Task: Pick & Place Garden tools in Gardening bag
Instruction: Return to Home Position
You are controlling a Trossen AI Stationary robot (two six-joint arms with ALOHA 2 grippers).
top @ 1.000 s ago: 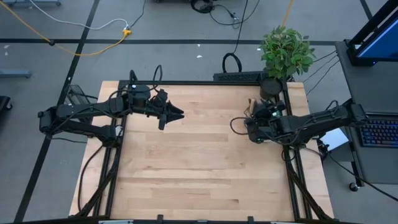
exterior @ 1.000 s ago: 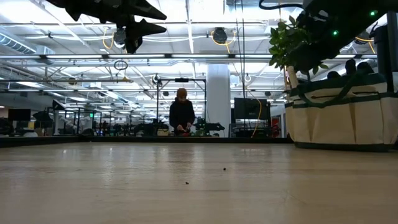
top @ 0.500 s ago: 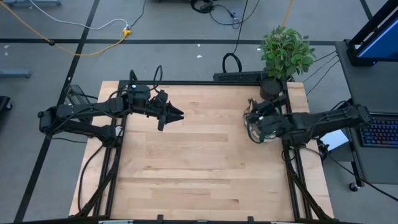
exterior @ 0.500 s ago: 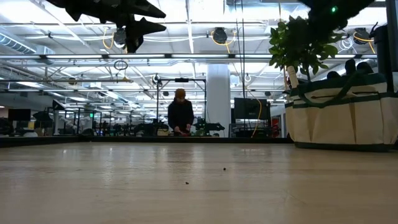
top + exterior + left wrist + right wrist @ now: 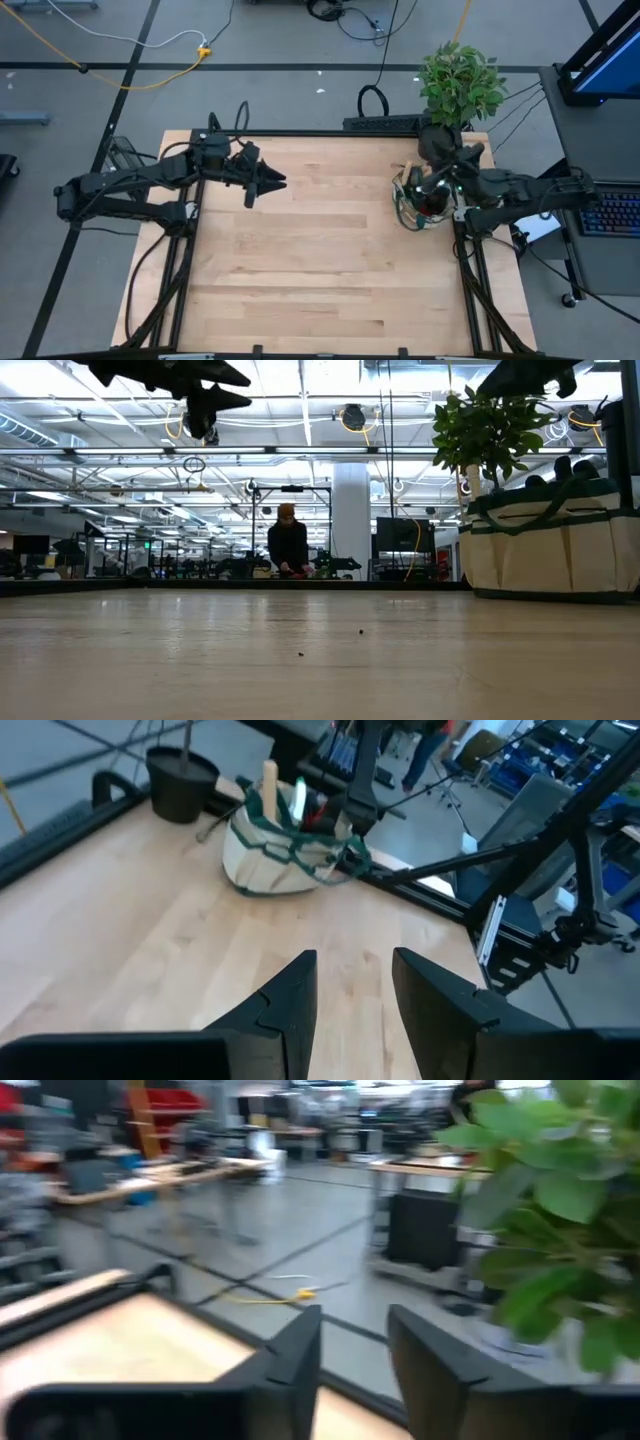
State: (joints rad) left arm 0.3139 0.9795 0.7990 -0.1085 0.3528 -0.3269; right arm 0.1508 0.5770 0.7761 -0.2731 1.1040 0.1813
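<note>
Both grippers hang above the table, fingers partly closed and empty: the left gripper over its far-left part, the right gripper raised above the gardening bag. That bag stands near the far-right corner beside a potted plant, with garden tools poking from its top.

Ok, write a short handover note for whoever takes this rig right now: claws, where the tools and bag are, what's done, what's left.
Left claw: partly closed, empty, hanging over the far left part of the table.
Right claw: partly closed, empty, raised beside the gardening bag, facing the potted plant.
The gardening bag sits at the table's far right, next to the black pot; a wooden handle and other tools stick out of it.
Done: no tool shows loose on the table, so packing looks finished.
Left: probably only parking both arms.
</note>
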